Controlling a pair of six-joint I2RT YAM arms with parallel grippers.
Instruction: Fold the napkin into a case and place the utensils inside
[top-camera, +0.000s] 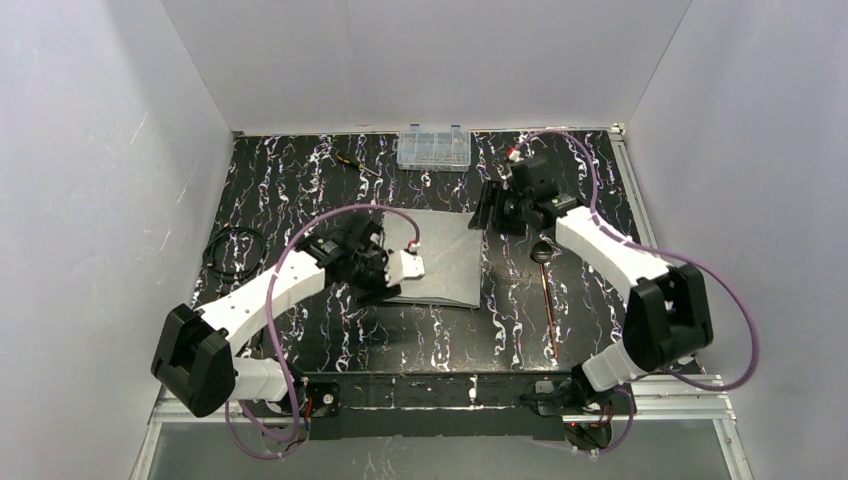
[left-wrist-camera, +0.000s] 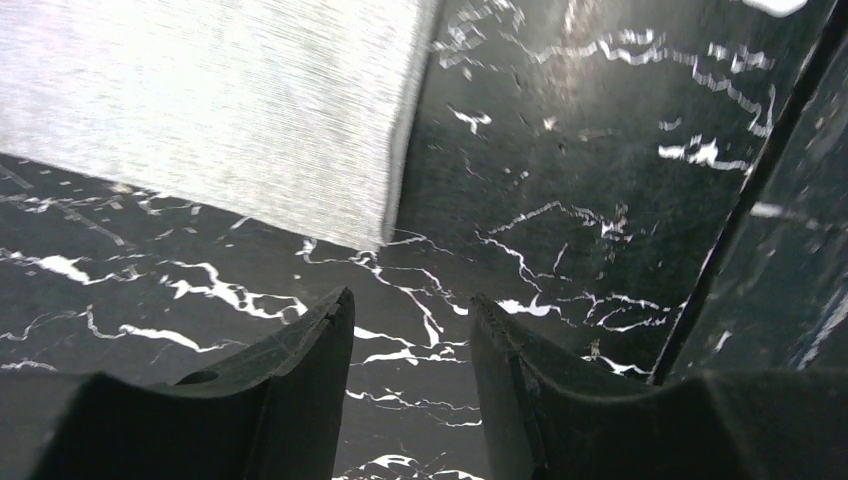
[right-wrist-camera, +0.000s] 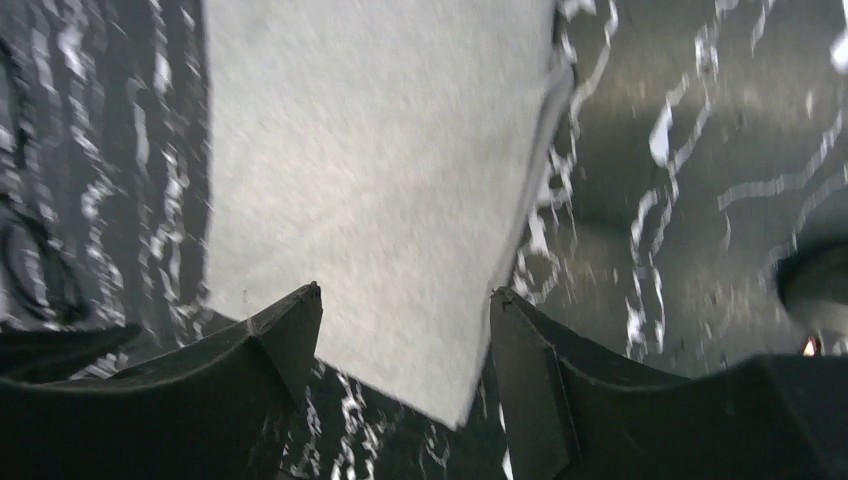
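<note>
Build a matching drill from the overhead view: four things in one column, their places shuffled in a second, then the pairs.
Things
1. napkin
2. clear box
3. spoon
4. cable coil

Places
A. far end, near the centre
B. far left side
C. in the middle, lying flat
D. just right of the napkin

Pairs: 1-C, 2-A, 3-D, 4-B
</note>
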